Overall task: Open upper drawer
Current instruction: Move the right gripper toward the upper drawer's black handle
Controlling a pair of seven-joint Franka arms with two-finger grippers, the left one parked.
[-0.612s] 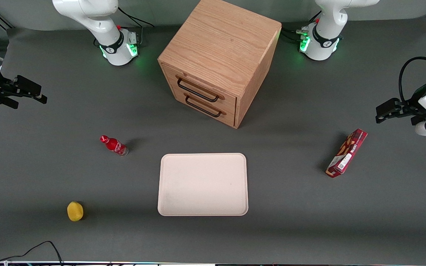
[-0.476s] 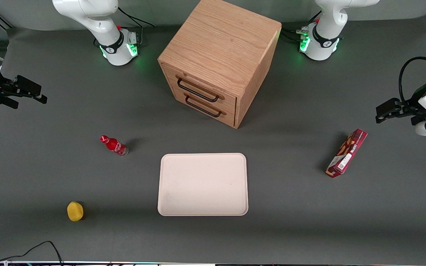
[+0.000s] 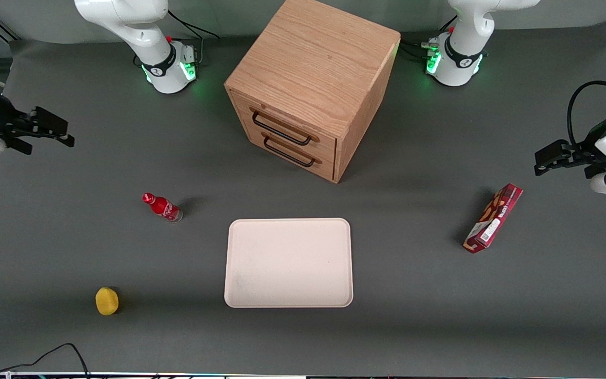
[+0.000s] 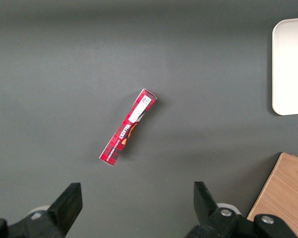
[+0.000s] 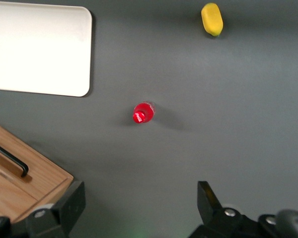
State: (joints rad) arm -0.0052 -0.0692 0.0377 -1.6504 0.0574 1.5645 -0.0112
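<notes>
Well apart from the cabinet [image 3: 311, 84], the gripper [image 3: 53, 129] hangs above the table [image 3: 71, 247] toward the working arm's end, fingers spread wide and holding nothing. Nearer the front camera than it stands a red bottle [image 3: 162, 207]. The upper drawer [image 3: 282, 128] sits flush in the cabinet, above its matching lower drawer [image 3: 290, 151].

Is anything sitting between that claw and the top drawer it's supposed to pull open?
Nothing visible. The gripper, open, hangs toward the working arm's end of the table; the upper drawer is shut. The red bottle stands nearer the front camera.
</notes>
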